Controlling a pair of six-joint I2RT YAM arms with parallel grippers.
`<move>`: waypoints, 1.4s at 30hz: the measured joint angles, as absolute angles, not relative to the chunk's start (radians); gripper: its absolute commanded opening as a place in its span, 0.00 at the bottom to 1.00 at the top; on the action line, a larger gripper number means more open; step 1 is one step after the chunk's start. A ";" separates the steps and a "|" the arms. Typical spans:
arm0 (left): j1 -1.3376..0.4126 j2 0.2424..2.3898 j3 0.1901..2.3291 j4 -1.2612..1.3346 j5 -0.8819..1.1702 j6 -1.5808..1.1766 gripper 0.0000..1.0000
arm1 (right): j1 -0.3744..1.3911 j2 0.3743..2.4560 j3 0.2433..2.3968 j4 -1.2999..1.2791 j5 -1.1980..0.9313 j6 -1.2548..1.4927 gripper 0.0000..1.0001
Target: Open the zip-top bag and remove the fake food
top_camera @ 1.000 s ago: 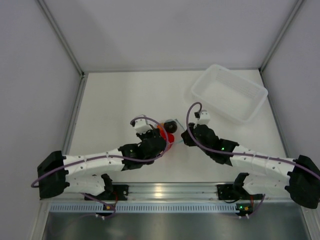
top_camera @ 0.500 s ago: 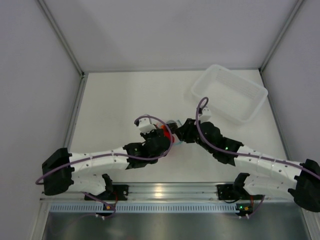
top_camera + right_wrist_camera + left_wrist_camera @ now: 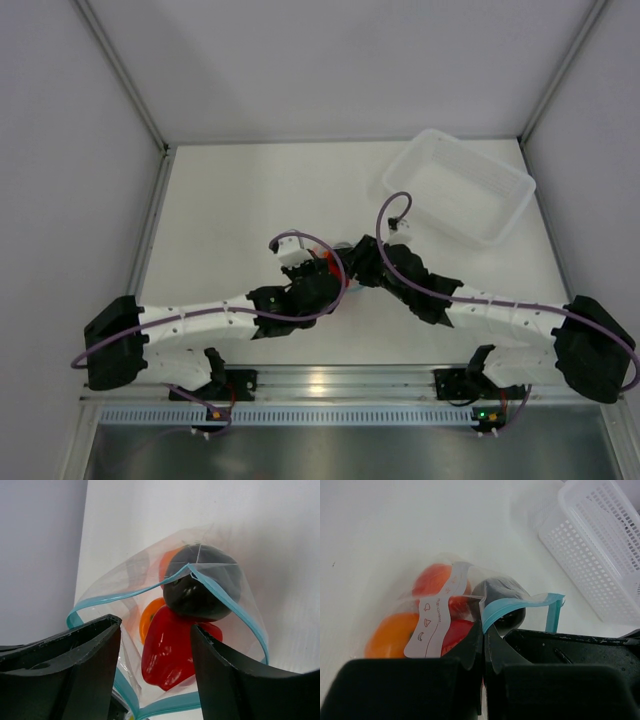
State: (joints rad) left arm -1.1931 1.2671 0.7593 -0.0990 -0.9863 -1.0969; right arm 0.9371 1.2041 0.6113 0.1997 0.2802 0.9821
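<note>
The zip-top bag (image 3: 125,575) is a clear pouch with a light-blue zip strip (image 3: 520,605), and its mouth gapes open. Inside it lies the fake food: a red pepper (image 3: 170,652), a dark round piece (image 3: 200,587) and orange fruit (image 3: 390,635). My left gripper (image 3: 484,635) is shut on the bag's edge by the zip strip. My right gripper (image 3: 156,626) is open at the bag's mouth, one finger on each side of the red pepper, without pinching it. In the top view both grippers meet mid-table, where a bit of red food (image 3: 322,264) shows.
A white perforated tray (image 3: 460,186) stands at the back right of the table, also seen at the right of the left wrist view as the tray (image 3: 600,555). Grey walls close the table on three sides.
My right gripper has moved left up to the bag's mouth and its jaws have spread apart. The left gripper has kept its hold on the bag, shifting slightly.
</note>
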 measured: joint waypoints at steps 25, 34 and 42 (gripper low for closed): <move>-1.193 1.204 0.713 -0.109 -0.894 -1.142 0.00 | 0.801 1.452 0.502 0.587 0.090 1.032 0.72; -1.193 1.178 0.647 -0.095 -0.829 -1.202 0.00 | 0.801 1.594 0.613 0.567 0.006 1.011 0.77; -1.193 1.167 0.545 -0.061 -0.816 -1.262 0.00 | 0.811 1.716 0.702 0.569 -0.086 0.958 0.69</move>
